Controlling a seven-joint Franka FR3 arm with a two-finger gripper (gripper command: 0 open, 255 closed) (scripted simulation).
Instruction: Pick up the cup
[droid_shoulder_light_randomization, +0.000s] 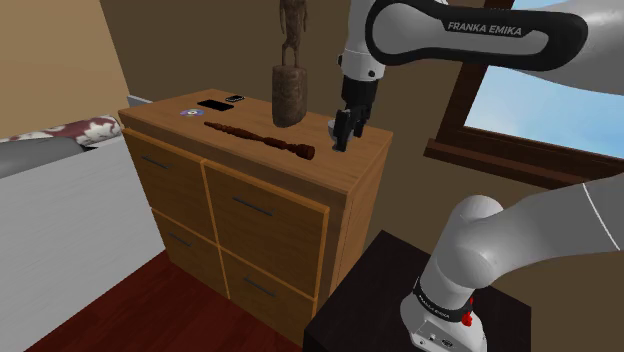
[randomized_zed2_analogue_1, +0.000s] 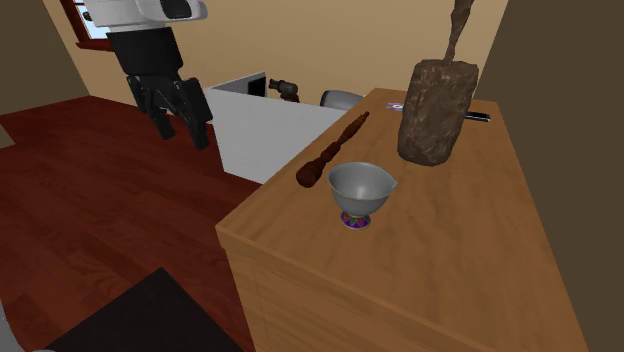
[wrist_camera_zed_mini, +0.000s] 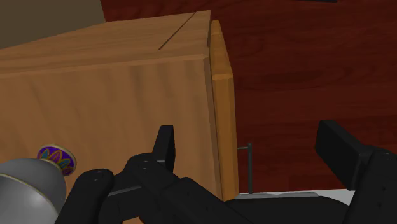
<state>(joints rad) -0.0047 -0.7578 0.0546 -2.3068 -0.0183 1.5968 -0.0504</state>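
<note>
My gripper (randomized_zed2_analogue_1: 180, 135) hangs wide open and empty above the dresser's (randomized_zed2_analogue_1: 450, 260) edge. The grey cup (randomized_zed2_analogue_1: 360, 188) stands upright near that edge, beside a dark club (randomized_zed2_analogue_1: 335, 150), untouched. Reaching it, closing and lifting all remain, I judge.

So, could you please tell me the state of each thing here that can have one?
cup: upright, empty, on the dresser top, not held.
end effector: open, near the dresser's edge, apart from the cup.
dark stick: lying flat near the cup.
statue: standing upright.
drawers: seem shut.
</note>
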